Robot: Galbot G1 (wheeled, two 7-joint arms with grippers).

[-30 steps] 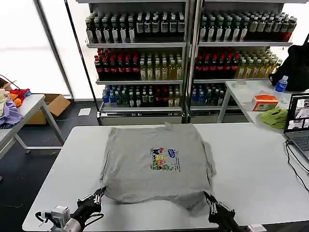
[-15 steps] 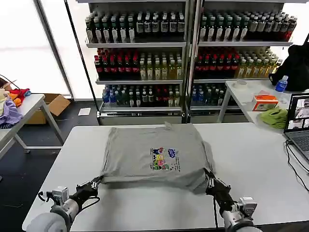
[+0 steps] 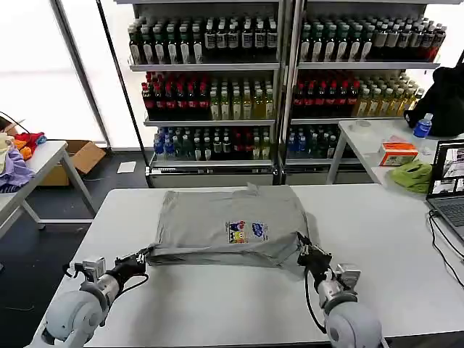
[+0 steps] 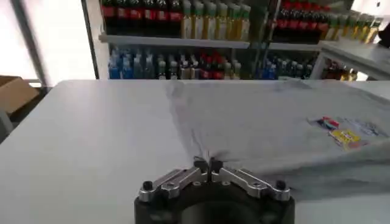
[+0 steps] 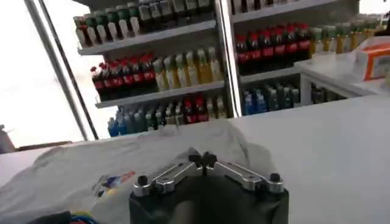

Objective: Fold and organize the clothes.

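The grey shirt (image 3: 232, 228) lies on the table (image 3: 391, 239). The left gripper (image 3: 145, 256) pinches its near hem corner at 8 o'clock, fingers closed tight. The right gripper (image 3: 301, 251) pinches the other corner at 4 o'clock, closed tight too.

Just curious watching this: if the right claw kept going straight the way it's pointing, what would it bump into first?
The right gripper, shut on the grey shirt's hem, would likely plough into that same shirt first.
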